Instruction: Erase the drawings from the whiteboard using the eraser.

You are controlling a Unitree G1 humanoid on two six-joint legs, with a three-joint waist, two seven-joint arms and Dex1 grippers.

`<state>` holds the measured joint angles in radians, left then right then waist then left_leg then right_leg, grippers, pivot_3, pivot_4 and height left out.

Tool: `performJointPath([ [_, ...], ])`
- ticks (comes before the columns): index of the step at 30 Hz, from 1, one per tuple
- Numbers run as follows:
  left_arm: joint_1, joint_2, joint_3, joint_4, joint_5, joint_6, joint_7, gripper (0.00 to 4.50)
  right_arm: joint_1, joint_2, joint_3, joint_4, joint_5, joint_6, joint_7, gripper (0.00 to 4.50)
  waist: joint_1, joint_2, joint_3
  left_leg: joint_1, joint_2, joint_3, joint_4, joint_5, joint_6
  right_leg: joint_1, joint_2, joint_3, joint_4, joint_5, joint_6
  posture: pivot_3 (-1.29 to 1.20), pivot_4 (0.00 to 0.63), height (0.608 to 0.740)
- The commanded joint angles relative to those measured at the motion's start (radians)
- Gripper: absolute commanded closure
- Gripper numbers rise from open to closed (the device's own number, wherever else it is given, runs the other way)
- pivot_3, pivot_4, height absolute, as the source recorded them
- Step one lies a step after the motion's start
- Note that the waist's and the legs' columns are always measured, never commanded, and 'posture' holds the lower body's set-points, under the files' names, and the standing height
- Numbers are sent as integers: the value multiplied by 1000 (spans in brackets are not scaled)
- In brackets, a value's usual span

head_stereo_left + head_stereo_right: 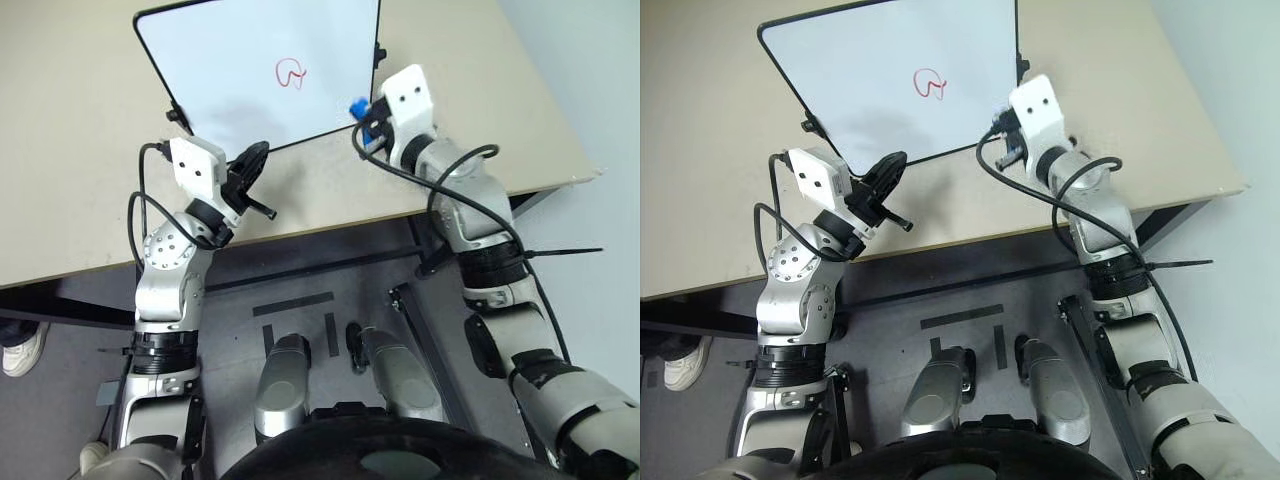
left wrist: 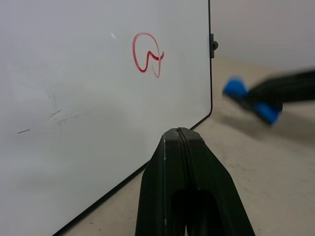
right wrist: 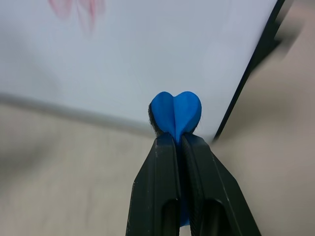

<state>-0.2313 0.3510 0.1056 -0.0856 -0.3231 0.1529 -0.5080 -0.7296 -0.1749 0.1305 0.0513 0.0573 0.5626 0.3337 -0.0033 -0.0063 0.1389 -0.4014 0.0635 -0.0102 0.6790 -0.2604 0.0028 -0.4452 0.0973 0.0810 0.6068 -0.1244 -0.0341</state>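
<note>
Lighting is even, bright and diffuse. The whiteboard [image 1: 260, 70] shows no hard glare, only a soft grey shadow across its near edge by the left pincer [image 1: 252, 165]. The head views are sharp at centre, and straight edges of the worktop [image 1: 80, 150] bow slightly toward the frame borders. In the left wrist view the red drawing [image 2: 146, 59] is crisp, while the blue eraser [image 2: 252, 100] is smeared by blur. In the right wrist view the eraser is sharp and the drawing is a faint pink blur.

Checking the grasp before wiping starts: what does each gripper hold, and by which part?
The right gripper pinches the blue eraser around its middle, one end poking past the fingertips. The left gripper is shut on nothing.
</note>
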Motion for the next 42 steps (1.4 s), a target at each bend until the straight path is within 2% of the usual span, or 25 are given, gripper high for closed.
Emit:
performJointPath([
  [1,-15,2,19,-5,-18,-30,-22,4500,-20,10,-38,-75,28,-81,5,4485,0,0,0,0,0,0,0,0,0,0,0,0,0,0,0,0,150,740],
  [6,-27,11,32,33,-18,-43,-41,4500,-56,77,-14,43,23,-199,4,4485,-3,0,0,1,0,0,1,0,0,0,0,0,2,-3,4,0,150,740],
  [14,-29,34,54,56,-13,-58,-52,4500,-195,188,29,420,-49,-491,-13,4485,-7,0,0,0,0,0,0,0,1,-2,0,0,3,-3,3,0,150,740],
  [18,-27,36,58,49,-11,-57,-51,4500,-248,214,41,586,-85,-612,-25,4485,-5,0,0,-1,0,0,-1,0,0,-3,0,0,3,0,-6,0,150,740],
  [23,-23,32,55,34,-9,-53,-44,4500,-302,223,41,790,-138,-724,-82,4485,-6,0,0,-2,0,0,-1,-3,-3,-3,-1,0,3,-2,-7,0,150,740],
  [27,-19,32,54,25,-9,-49,-40,4500,-337,229,30,933,-156,-745,-110,4485,-9,0,0,-1,0,-1,-1,-3,-3,-3,-1,0,3,-1,-9,0,150,740],
  [30,-23,33,54,25,-8,-48,-39,4500,-340,235,35,991,-164,-754,-109,4485,-10,0,0,1,0,-1,0,-1,0,-1,-1,0,3,-3,-12,0,150,740],
  [37,-11,32,53,9,-9,-48,-28,4500,-332,242,35,1042,-179,-763,-108,4485,-12,0,0,1,0,-1,1,0,1,-3,-1,0,2,1,-9,0,150,740],
  [42,-10,30,48,1,-8,-43,-23,4500,-400,223,-10,1013,-159,-805,-154,4485,-15,0,0,0,0,-1,0,0,0,-5,0,0,2,1,-8,0,150,740],
])
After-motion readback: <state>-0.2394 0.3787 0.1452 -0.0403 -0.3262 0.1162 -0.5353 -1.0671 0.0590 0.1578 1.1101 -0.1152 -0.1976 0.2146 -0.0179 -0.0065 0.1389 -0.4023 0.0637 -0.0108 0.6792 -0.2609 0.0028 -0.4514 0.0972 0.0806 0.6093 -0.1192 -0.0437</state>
